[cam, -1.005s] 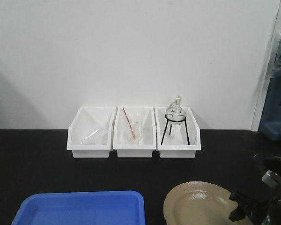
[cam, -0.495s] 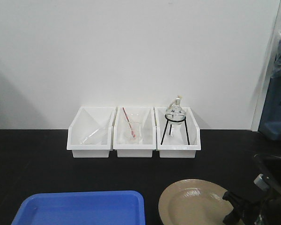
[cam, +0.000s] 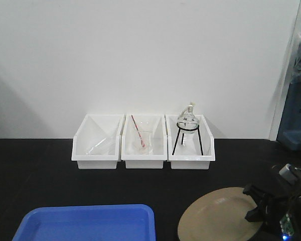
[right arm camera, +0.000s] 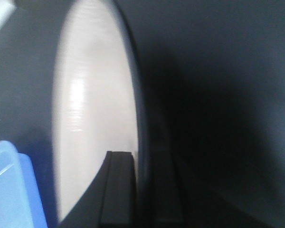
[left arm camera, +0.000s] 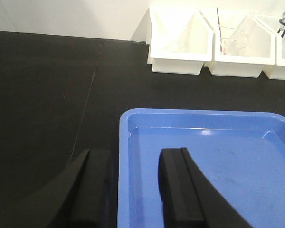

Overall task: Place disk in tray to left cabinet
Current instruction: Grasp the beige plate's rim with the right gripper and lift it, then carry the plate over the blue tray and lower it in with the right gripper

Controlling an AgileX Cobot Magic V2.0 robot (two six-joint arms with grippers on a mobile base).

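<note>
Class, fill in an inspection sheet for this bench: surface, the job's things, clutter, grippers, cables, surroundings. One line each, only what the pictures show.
Surface: black table.
Job's things: tan plate at front right, beside the blue tray, not in it; cabinet not seen.
Clutter: three white bins along the wall; the middle one holds a glass beaker, the right one a round flask.
Grippers: right gripper shut on the plate's rim; left gripper open, jaws well above the tray's left rim.
Cables: nothing seen.
Surroundings: white wall; a blue-grey unit at the right edge.
</note>
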